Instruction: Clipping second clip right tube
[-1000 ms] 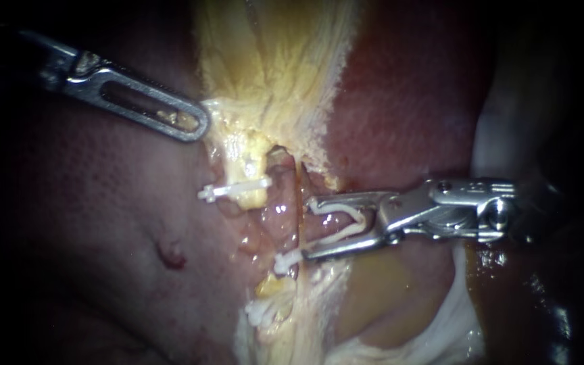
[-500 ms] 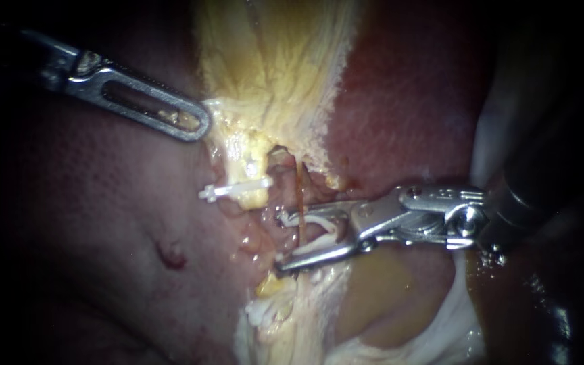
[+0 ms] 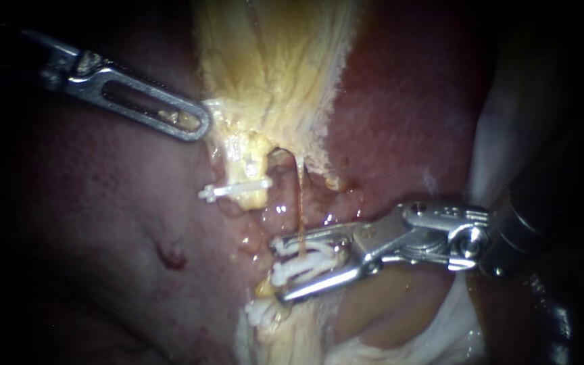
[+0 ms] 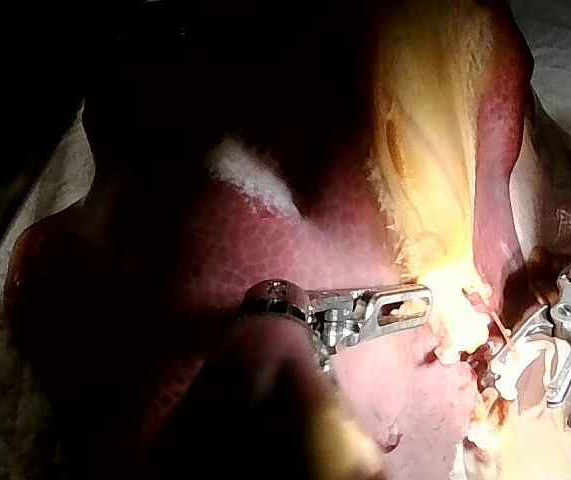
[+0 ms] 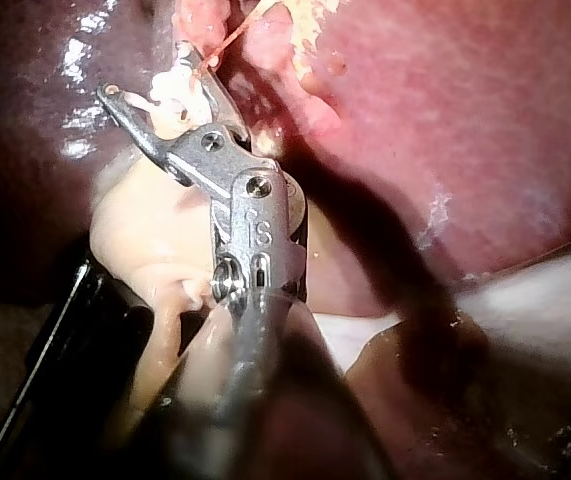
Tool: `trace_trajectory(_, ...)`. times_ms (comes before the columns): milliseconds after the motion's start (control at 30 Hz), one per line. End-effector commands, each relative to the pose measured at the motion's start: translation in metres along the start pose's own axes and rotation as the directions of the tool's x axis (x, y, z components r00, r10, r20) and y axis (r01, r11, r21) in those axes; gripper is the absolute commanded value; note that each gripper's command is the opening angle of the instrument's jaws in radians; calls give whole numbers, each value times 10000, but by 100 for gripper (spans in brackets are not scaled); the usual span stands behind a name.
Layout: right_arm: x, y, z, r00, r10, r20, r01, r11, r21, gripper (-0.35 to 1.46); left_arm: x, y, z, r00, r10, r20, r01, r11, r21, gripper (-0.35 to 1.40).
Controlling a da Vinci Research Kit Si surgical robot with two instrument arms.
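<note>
The right instrument (image 3: pixel 277 269) has its two jaws open around a closed white clip (image 3: pixel 302 265), one jaw along each side of it, and the clip is not gripped between them. The clip's two legs lie on either side of the right tube (image 3: pixel 300 196), a thin orange strand that runs down from the yellow tissue (image 3: pixel 272 67) and passes into the clip. From the jaws the right instrument's metal wrist and dark shaft lead off to the right, over pale tissue. Just below the jaws another white clip (image 3: pixel 263 312) sits on the yellow strand there. Up and to the left, a third clip (image 3: pixel 233 190) lies across the thicker left tube (image 3: pixel 250 165), apart from the right instrument. The left instrument (image 3: pixel 203 126) lies with its slotted tip against the edge of the yellow tissue; I cannot tell whether it grips it. The liver (image 3: pixel 103 223) spreads dark red around both.
</note>
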State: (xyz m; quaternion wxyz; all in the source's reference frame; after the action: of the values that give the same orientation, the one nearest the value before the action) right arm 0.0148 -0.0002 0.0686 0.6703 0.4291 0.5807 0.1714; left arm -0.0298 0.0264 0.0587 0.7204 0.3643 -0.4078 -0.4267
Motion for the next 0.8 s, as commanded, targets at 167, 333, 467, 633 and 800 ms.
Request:
trace_trajectory(167,8,-10,3,9997,82,-228,-73,9992,384,49,0,1,0,10000,8,-1,-8,10000,2,-35)
trace_trajectory(333,10,-10,2,9997,90,-232,-81,9992,389,48,0,1,0,10000,8,-1,-8,10000,1,-35)
trace_trajectory(467,9,-8,0,9996,148,-229,-139,9991,393,47,0,1,0,10000,9,-1,-9,10000,2,-35)
trace_trajectory(633,8,-8,-2,9995,206,-222,-196,9990,406,42,0,1,1,10000,9,-2,-9,10000,3,-35)
trace_trajectory(800,7,-7,-6,9993,325,-203,-316,9985,449,31,0,1,1,10000,9,-1,-9,10000,2,-35)
